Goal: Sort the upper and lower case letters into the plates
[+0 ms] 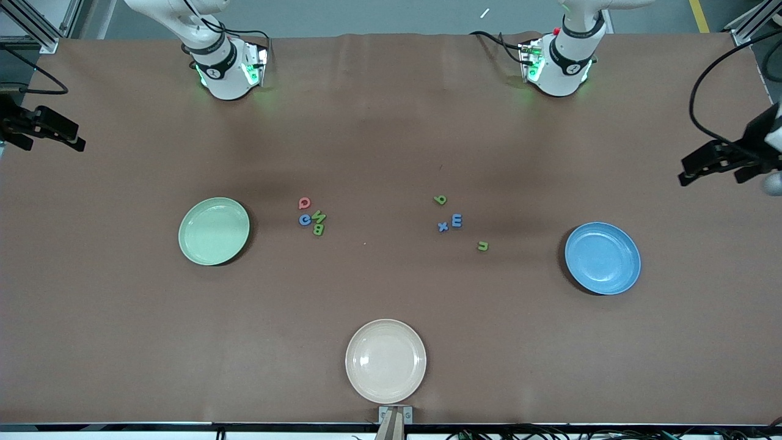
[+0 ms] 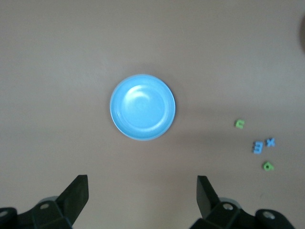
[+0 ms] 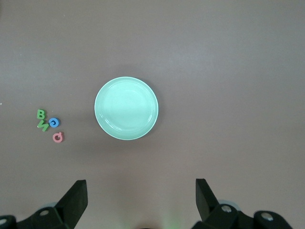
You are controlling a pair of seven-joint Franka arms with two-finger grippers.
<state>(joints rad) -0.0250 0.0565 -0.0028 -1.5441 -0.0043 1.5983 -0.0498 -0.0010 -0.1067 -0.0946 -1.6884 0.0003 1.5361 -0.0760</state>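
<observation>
Left gripper (image 2: 142,193): jaws wide apart, nothing in them, hanging high over the blue plate (image 1: 602,258) at the left arm's end of the tabletop (image 1: 391,122). Right gripper (image 3: 141,195): same, jaws spread, over the mint green plate (image 1: 214,231) at the right arm's end. Left arm moving, right arm waiting. Capitals cluster (image 1: 312,218) sits just beside the green plate, at 3 o'clock in the front view. Lowercase letters (image 1: 455,221) lie scattered at 9 o'clock from the blue plate. Beige plate (image 1: 385,362) at 6 o'clock, nearest the front camera.

A robotics lab: aluminium framing (image 1: 36,24), side-mounted cameras (image 1: 43,128) and loose cables (image 1: 501,435) surround the table (image 1: 391,122).
</observation>
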